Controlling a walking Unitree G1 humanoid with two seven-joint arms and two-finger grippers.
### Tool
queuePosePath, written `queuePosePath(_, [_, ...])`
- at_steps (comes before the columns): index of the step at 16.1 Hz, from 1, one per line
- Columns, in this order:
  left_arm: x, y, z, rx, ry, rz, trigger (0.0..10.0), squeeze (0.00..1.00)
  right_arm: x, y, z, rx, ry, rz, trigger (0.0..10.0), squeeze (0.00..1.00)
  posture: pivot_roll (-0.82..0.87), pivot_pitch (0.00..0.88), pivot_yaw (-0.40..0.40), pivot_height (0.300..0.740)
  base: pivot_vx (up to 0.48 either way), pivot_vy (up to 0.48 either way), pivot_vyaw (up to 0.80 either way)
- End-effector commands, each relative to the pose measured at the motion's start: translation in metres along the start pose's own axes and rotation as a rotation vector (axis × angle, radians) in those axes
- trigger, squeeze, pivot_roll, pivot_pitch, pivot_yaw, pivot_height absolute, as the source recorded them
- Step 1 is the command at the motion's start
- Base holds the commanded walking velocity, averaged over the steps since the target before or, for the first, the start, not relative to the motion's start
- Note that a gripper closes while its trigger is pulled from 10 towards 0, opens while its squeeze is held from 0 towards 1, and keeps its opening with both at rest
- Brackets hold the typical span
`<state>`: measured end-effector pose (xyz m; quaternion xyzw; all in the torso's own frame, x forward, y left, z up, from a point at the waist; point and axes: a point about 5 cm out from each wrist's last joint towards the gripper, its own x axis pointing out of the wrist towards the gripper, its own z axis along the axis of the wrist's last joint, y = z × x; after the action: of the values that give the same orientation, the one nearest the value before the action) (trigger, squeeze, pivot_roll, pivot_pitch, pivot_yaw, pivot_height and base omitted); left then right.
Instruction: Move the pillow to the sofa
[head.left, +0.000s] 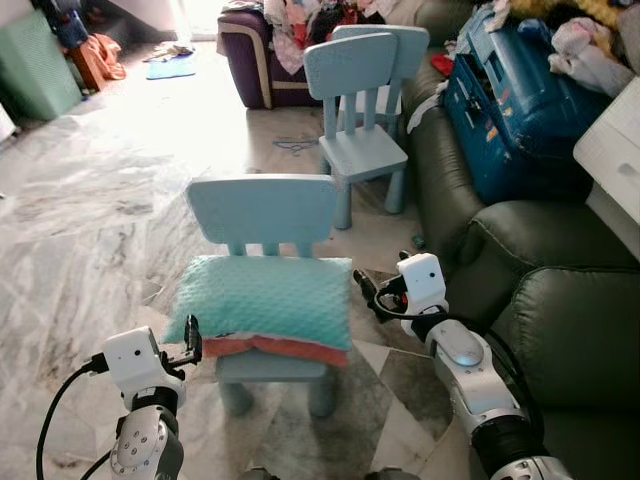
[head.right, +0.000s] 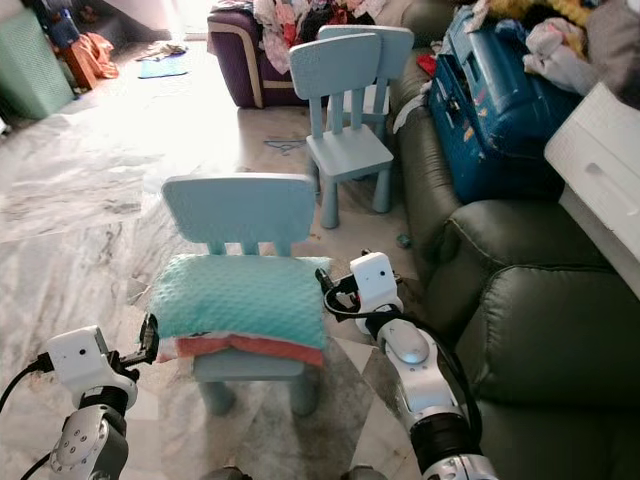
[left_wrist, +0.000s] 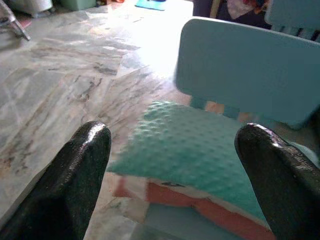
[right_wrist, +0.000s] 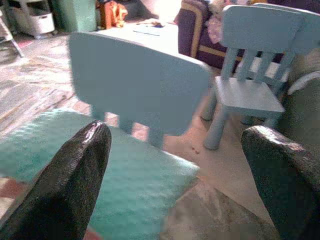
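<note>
The teal pillow (head.left: 265, 300), with an orange-red underside, lies on the seat of a small light-blue chair (head.left: 262, 210) standing on the marble floor (head.left: 90, 220), just beside the dark green sofa (head.left: 560, 320). The left claw (head.left: 190, 338) sits near the pillow's left edge and the right claw (head.left: 362, 290) near its right corner, both with fingers spread and holding nothing

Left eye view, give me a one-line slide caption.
Both grippers, left and right, flank a teal pillow on a small blue chair beside the dark sofa.
</note>
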<state>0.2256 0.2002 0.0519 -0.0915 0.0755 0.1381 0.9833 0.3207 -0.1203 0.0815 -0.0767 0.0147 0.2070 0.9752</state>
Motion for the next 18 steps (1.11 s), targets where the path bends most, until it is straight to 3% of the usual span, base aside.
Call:
queuePosePath(1, [0.000,0.008,-0.001,0.012,0.013,0.029,10.0,0.00,0.002,0.005,0.001,0.002,-0.001,0.015,10.0,0.00,-0.12,0.126,0.051,0.740,0.000,0.480,0.00])
queuePosePath(5, [0.000,0.008,-0.001,0.015,0.015,0.029,10.0,0.00,0.002,0.006,0.001,0.002,-0.002,0.015,10.0,0.00,-0.12,0.122,0.052,0.740,0.000,0.480,0.00])
queuePosePath(13, [0.009,0.007,0.021,0.102,-0.080,-0.008,10.0,0.00,0.004,0.006,0.002,0.008,-0.007,0.011,10.0,0.00,-0.12,0.114,0.056,0.740,0.000,0.000,0.00])
queuePosePath(14, [0.010,0.006,0.023,0.076,-0.081,-0.035,10.0,0.00,0.005,0.006,0.003,0.010,-0.011,0.010,10.0,0.00,-0.12,0.114,0.056,0.740,0.000,0.000,0.00])
queuePosePath(16, [0.011,0.007,0.028,0.110,-0.136,-0.019,10.0,0.00,0.006,0.007,0.005,0.014,-0.018,0.009,10.0,0.00,-0.11,0.111,0.060,0.740,0.000,0.000,0.00])
queuePosePath(18, [0.011,0.006,0.026,0.083,-0.115,-0.018,10.0,0.00,0.007,0.008,0.005,0.016,-0.021,0.010,10.0,0.00,-0.11,0.110,0.061,0.740,0.000,0.000,0.00])
